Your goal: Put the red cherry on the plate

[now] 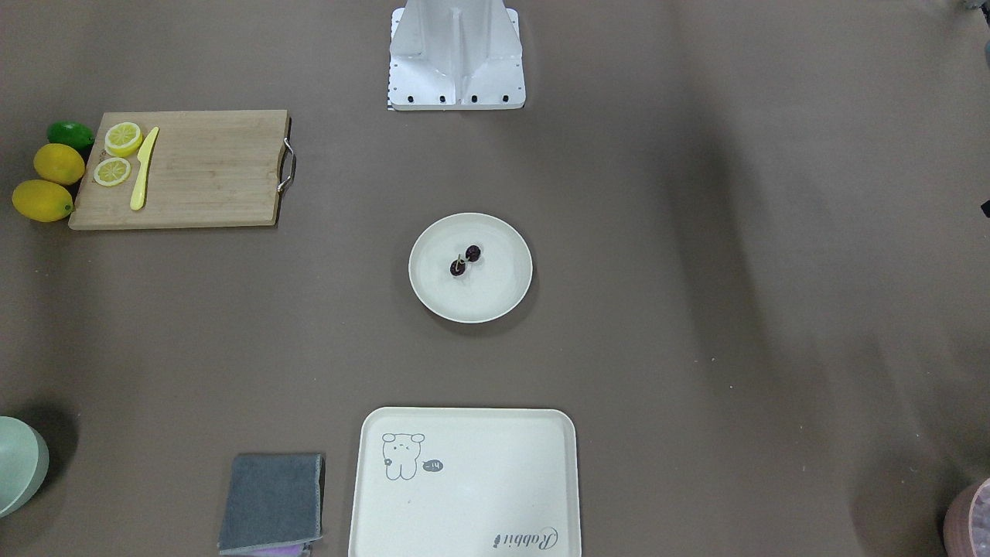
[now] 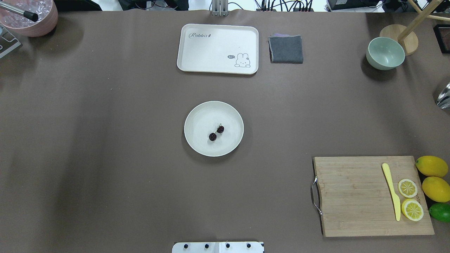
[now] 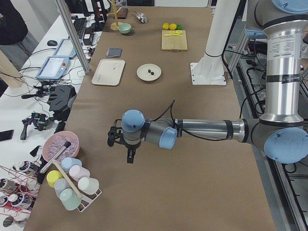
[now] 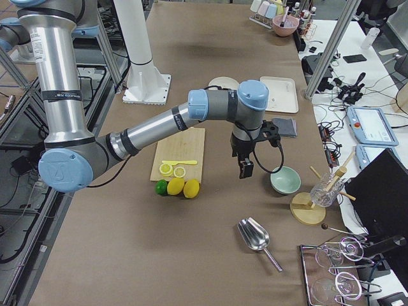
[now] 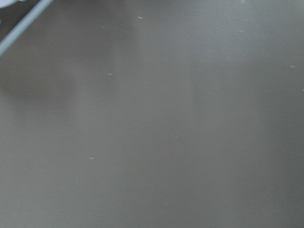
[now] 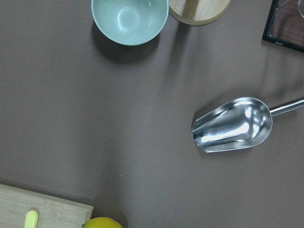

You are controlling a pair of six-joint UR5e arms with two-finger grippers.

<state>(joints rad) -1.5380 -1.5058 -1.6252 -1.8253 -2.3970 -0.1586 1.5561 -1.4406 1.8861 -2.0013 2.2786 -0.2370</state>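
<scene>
Overhead exterior: red cherry point(image 2: 216, 133) on plate point(image 2: 200, 116), far from left fingers point(image 3: 130, 156), right fingers point(image 4: 245, 167); both are open.

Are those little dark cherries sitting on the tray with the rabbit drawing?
No, the red cherry lies on the round plate, apart from the tray.

red cherry point(image 2: 212, 136) on plate point(image 2: 200, 116), tray point(image 2: 211, 49) behind

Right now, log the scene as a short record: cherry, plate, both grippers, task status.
red cherry: lying on the plate, near its centre
plate: mid-table, between the rabbit tray and the robot base
left gripper: over bare table, far from the plate; open
right gripper: above the table near the mint bowl; open
task status: looks done
</scene>
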